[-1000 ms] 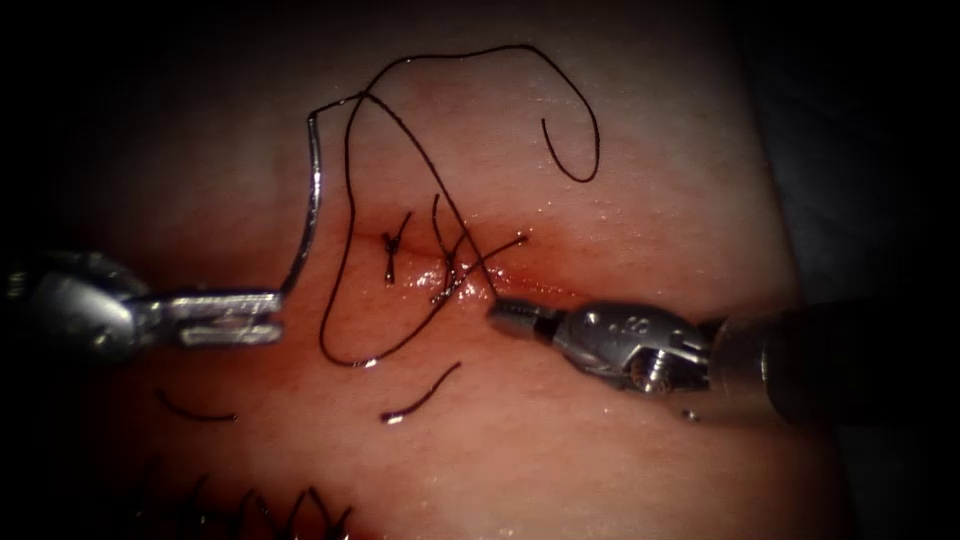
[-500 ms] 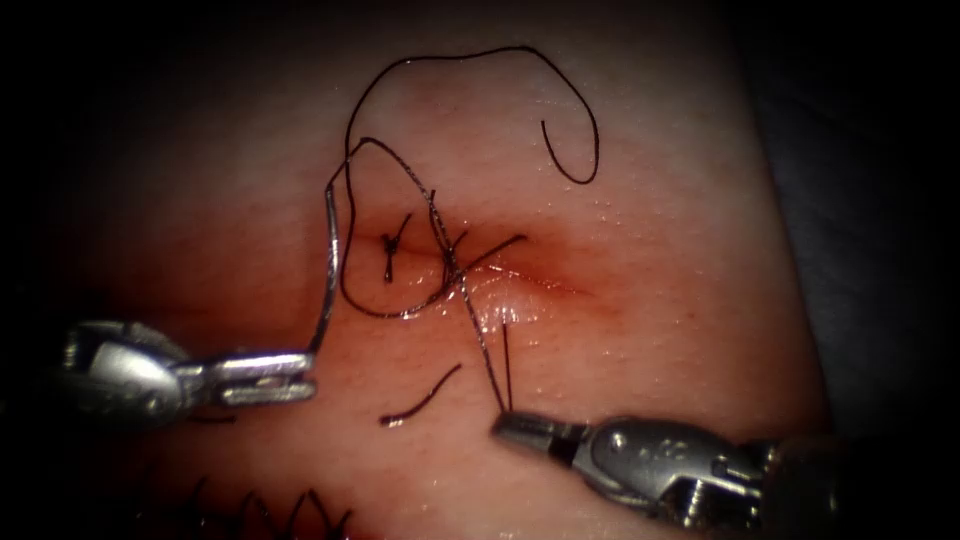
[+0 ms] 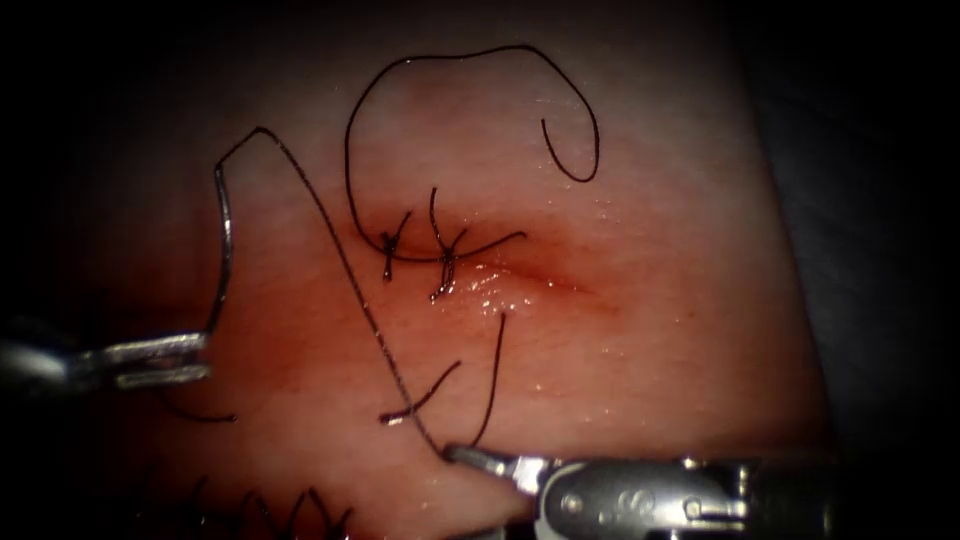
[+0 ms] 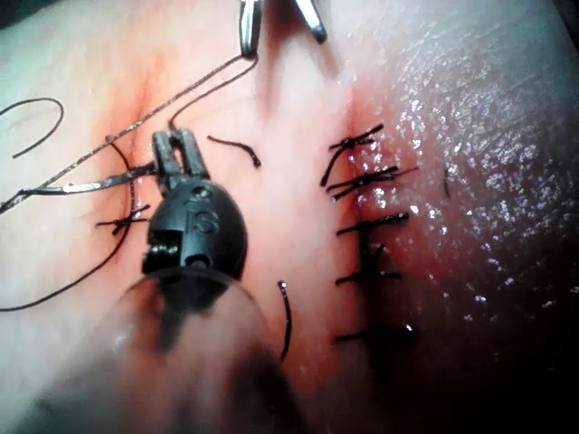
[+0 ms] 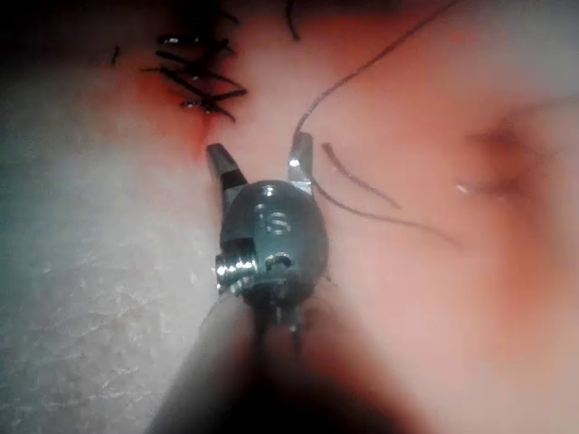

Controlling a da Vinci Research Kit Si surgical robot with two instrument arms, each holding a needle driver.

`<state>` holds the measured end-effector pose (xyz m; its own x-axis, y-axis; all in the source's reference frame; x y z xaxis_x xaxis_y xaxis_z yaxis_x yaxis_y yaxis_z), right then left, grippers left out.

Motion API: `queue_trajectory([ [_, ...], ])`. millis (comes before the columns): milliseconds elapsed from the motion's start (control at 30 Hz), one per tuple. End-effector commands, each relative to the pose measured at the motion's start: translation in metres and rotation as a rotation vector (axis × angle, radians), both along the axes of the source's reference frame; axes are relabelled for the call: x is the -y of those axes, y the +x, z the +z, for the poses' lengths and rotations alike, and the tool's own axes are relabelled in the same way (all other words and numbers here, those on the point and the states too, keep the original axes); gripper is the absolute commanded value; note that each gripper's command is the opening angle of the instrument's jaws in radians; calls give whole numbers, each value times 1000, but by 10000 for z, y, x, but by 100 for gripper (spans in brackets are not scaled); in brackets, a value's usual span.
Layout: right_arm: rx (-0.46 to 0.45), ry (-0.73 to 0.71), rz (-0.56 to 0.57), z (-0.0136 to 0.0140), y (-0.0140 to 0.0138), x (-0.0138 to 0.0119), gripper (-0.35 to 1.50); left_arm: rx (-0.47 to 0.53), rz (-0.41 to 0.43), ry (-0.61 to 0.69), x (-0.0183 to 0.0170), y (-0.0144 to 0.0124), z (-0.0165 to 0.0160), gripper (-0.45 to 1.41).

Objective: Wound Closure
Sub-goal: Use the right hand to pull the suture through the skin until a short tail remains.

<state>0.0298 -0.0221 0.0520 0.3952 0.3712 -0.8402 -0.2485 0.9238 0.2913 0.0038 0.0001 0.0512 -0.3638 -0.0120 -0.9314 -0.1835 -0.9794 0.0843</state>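
Note:
My left tool [image 3: 203, 358] is at the left, shut on the lower end of the curved needle [image 3: 226, 250]. The needle stands clear of the tissue [image 3: 640, 350], left of the cut [image 3: 530, 277]. Its other end trails thread [image 3: 340, 270] that slants down to the tip of my right tool [image 3: 466, 458], in front of the cut. In the right wrist view the right tool [image 5: 261, 155] has its jaws open, with the thread [image 5: 362, 68] lying against one jaw. In the left wrist view the left tool [image 4: 177, 143] grips the needle [image 4: 77, 187]. Two knotted stitches [image 3: 447, 252] cross the cut's left part.
A long thread tail [image 3: 470, 52] loops over the tissue behind the cut. Short cut ends of thread [image 3: 422, 400] lie in front of it. A second, stitched cut [image 3: 265, 510] shows at the lower edge, its stitches [image 4: 366, 219] also visible in the left wrist view. Red fluid wets the cut.
My right tool pulled thread down to the front, and the loop drew tight at the second stitch; its jaws then opened. My left tool carried the needle leftward.

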Motion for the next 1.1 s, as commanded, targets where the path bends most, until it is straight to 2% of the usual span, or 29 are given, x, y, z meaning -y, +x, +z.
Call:
queue_trajectory([
  [33,9,-51,-5,7,-6,-14,147,0,-16,1,-2,2,4,-45],
  [167,11,-64,25,10,-21,-33,147,-7,-70,6,-14,29,2,-45],
  [267,48,-78,45,18,-26,-46,147,-20,-95,8,-18,36,1,-45],
  [600,139,-101,31,89,-24,-70,147,-23,-101,7,-21,33,9,-45],
  [733,147,-89,-18,115,-14,-68,136,-22,-104,5,-22,27,17,-45],
  [833,132,-79,-21,124,-10,-69,128,-20,-103,5,-22,26,19,-45],
  [900,100,-58,-33,125,-8,-69,54,-22,-104,4,-21,27,18,-45],
  [933,90,-14,-21,124,-10,-69,-35,-20,-103,4,-21,27,17,-45],
  [1100,94,9,4,115,-23,-65,-35,-27,-97,7,-22,28,22,-45],
])
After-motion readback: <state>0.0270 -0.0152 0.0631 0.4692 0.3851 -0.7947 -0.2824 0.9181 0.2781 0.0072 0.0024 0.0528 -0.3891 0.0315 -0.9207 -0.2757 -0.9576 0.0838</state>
